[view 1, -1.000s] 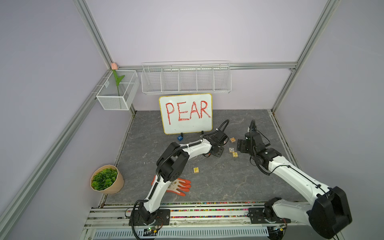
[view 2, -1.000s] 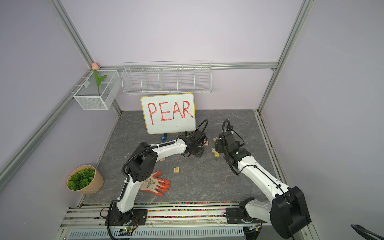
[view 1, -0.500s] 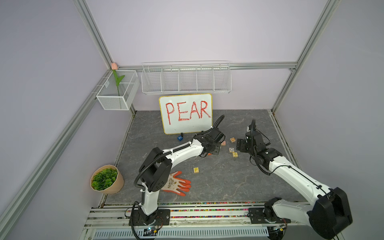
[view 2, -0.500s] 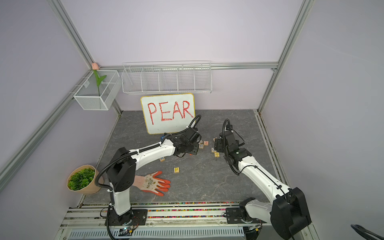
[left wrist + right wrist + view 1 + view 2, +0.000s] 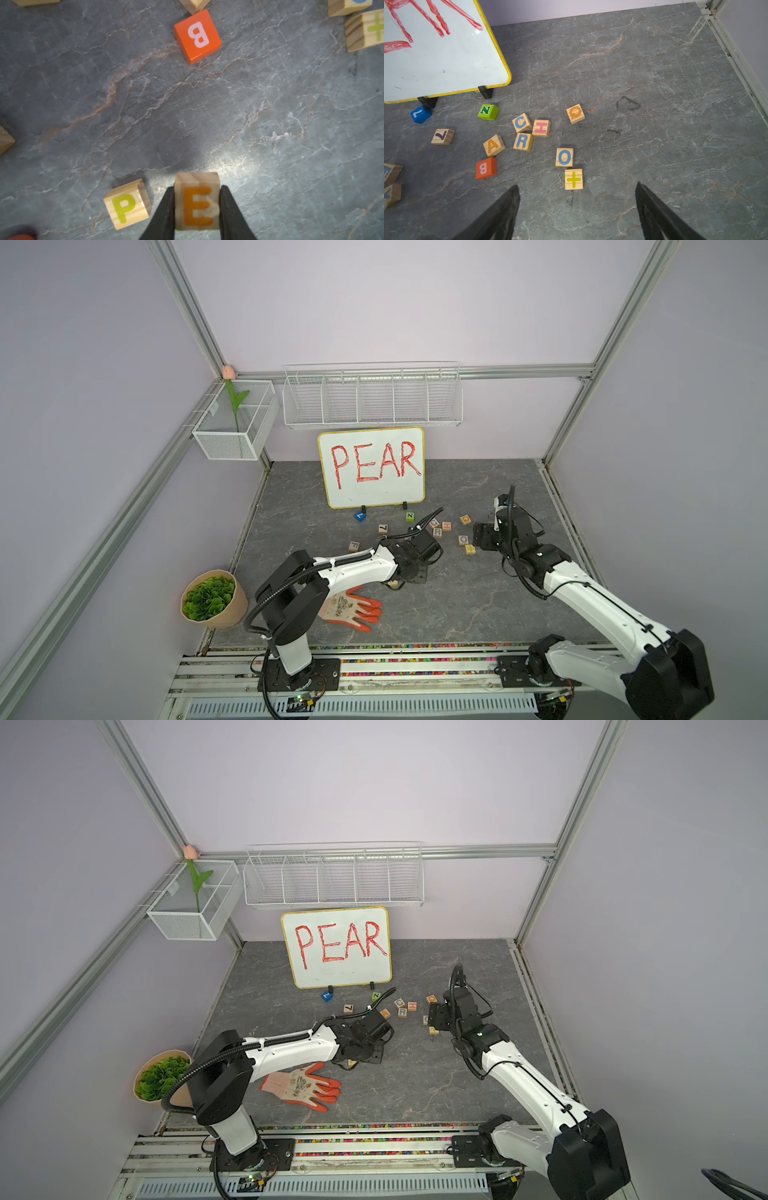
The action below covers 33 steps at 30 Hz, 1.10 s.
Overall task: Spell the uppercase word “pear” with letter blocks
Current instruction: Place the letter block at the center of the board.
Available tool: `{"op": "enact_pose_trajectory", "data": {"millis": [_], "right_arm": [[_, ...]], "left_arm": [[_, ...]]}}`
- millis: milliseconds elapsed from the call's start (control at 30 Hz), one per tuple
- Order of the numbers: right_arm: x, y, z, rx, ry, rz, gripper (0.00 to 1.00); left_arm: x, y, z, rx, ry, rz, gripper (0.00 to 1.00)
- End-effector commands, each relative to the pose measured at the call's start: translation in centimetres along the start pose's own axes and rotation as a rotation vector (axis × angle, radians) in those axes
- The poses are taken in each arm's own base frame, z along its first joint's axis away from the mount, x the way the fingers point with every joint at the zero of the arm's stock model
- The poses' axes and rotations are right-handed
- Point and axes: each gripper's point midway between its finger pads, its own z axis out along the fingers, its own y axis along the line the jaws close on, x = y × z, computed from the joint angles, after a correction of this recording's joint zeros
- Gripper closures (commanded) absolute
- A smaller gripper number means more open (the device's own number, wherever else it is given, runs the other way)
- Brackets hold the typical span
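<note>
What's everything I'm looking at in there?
E block: one, orange letter, clamped in the left gripper.
P block: one, yellow-green letter, on the table beside it.
A block: one, orange letter, among scattered blocks.
R block: one, blue letter, beside the A block.
other wooden blocks: at least eight, mixed colours, scattered.
solid cubes: three, blue, green, orange, among them.
whiteboard: one, white, red PEAR, at the back.
potted plant: one, green, near corner.
glove: one, orange-white, near the potted plant.
wire baskets: two, white, on walls.
left gripper: one, black, shut.
right gripper: one, black, open.

Bare floor (image 5: 187, 124) between P (image 5: 127, 204) and B (image 5: 197, 36)
</note>
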Motion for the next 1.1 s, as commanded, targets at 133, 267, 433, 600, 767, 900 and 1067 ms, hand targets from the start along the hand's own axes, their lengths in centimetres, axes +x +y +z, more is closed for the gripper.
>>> {"op": "enact_pose_trajectory", "data": {"millis": [133, 267, 433, 600, 767, 900, 1067], "right_arm": [[-0.2, 0.4, -0.4, -0.036, -0.021, 0.002, 0.11], [-0.2, 0.4, -0.6, -0.037, -0.024, 0.001, 0.11], [-0.2, 0.3, -0.7, -0.034, -0.027, -0.004, 0.11], [-0.2, 0.2, -0.6, -0.03, -0.027, -0.004, 0.11], [-0.3, 0.3, -0.6, -0.028, -0.028, -0.011, 0.11], [-0.3, 0.1, -0.5, -0.02, -0.029, -0.014, 0.11], [-0.4, 0.0, -0.4, -0.012, -0.029, -0.017, 0.11]], "left_arm": [[0.8, 1.3, 0.7, -0.051, 0.007, -0.077, 0.72], [0.8, 1.4, 1.3, -0.076, 0.023, -0.074, 0.72], [0.9, 1.6, 1.6, -0.091, 0.033, -0.079, 0.71], [1.3, 1.9, 1.8, -0.106, 0.047, -0.088, 0.71], [1.5, 2.1, 1.8, -0.113, 0.054, -0.095, 0.65], [1.5, 2.1, 1.6, -0.109, 0.051, -0.096, 0.61], [1.4, 1.9, 1.6, -0.106, 0.052, -0.087, 0.57]]}}
